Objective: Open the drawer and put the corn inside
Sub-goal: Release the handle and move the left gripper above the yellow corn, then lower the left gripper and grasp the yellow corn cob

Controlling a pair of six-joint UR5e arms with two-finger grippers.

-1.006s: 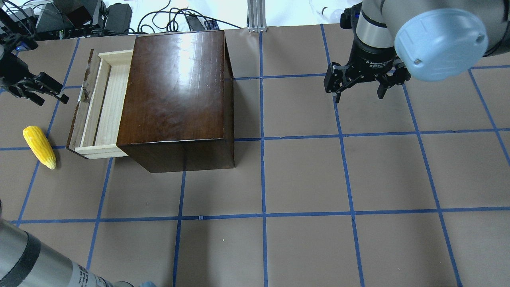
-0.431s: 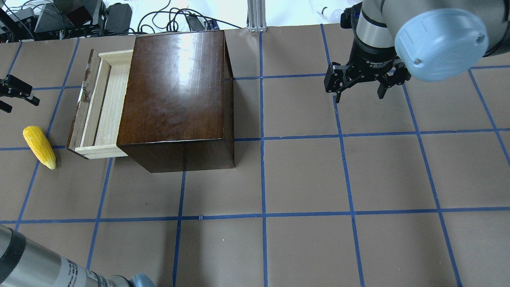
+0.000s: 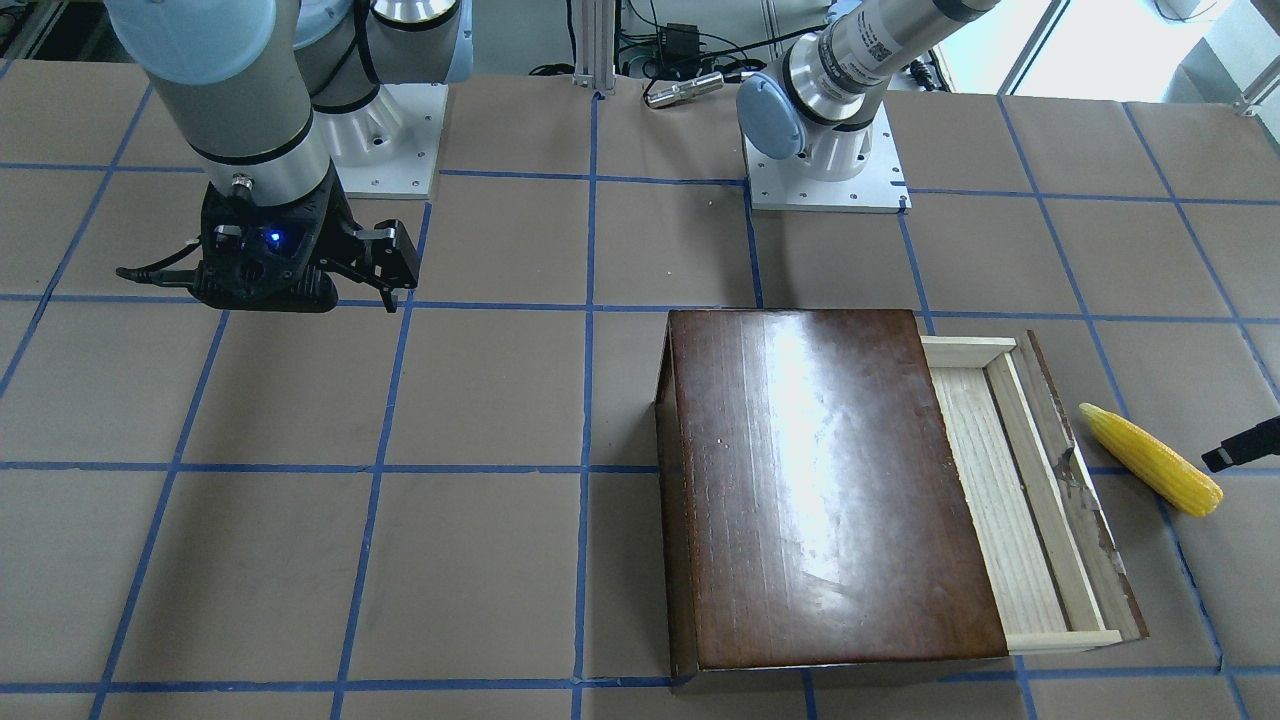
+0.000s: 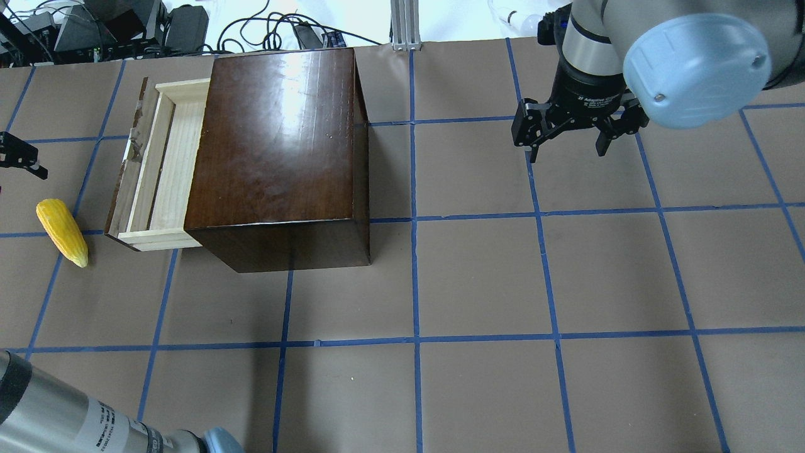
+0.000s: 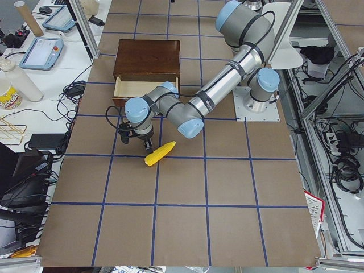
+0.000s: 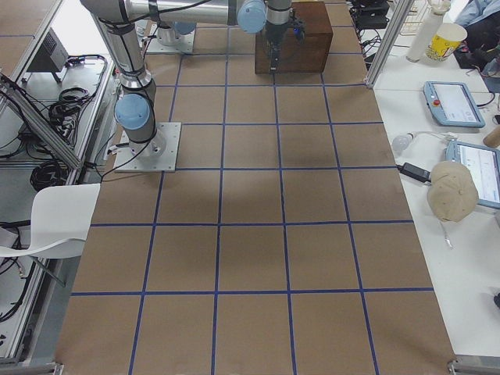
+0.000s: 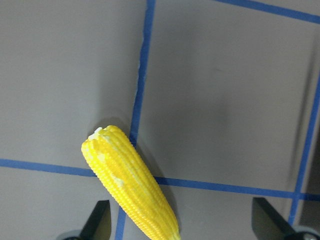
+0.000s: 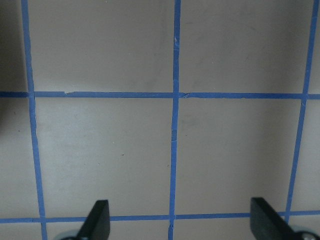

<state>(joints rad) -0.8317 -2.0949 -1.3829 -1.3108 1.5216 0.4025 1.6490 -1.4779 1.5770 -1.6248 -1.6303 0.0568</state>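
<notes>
The drawer (image 4: 160, 170) stands pulled out of the box (image 4: 277, 138). The corn (image 4: 61, 231) lies on the counter (image 4: 478, 277) just past the drawer's front, not touching it. The left gripper (image 7: 182, 222) shows spread wide above the corn in its wrist view; overhead catches only a sliver of it. The right gripper (image 4: 566, 148), also spread and holding nothing, hangs well off the box's opposite side.

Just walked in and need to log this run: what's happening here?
The drawer is already pulled out of the box, and its visible part is empty. The corn lies on the table beside the drawer's front, not yet grasped. The left gripper hovers open over the corn. The right gripper hangs open, far from both.
</notes>
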